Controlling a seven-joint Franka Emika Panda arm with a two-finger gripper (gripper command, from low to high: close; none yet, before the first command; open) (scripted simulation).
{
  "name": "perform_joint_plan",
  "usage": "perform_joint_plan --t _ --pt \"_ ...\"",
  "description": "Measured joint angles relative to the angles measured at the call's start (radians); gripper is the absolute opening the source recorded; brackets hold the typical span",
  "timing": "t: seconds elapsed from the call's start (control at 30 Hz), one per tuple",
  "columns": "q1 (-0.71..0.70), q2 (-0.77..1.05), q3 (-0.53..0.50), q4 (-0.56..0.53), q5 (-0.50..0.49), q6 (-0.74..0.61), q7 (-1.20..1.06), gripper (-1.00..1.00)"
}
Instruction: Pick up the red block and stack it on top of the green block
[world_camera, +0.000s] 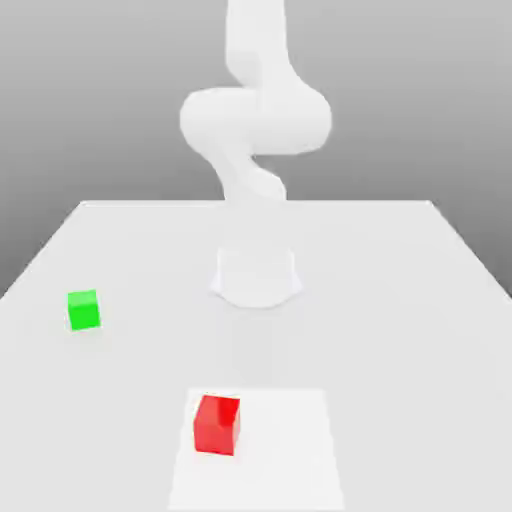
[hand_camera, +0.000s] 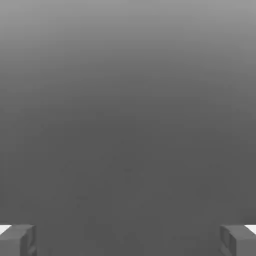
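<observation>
Red block (world_camera: 217, 424) upright, corner-on | green block (world_camera: 84, 310) apart | hand (hand_camera: 128, 240) wide

white table (world_camera: 400, 300), red block (world_camera: 217, 424), green block (world_camera: 84, 310)

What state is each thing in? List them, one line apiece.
red block: resting on the table, ungrasped, nothing on it.
green block: resting on the table, apart from the red block, top bare.
gripper: open, fingers spread wide, nothing between them.
</observation>
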Motion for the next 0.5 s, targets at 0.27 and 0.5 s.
perform_joint_plan --t 0.27,0.5 --pt "-0.029 0.299 -0.015 -0.151 -0.014 0.167 0.019 0.00" --pt "-0.049 0.553 -0.035 -0.280 -0.013 0.309 0.025 0.00"
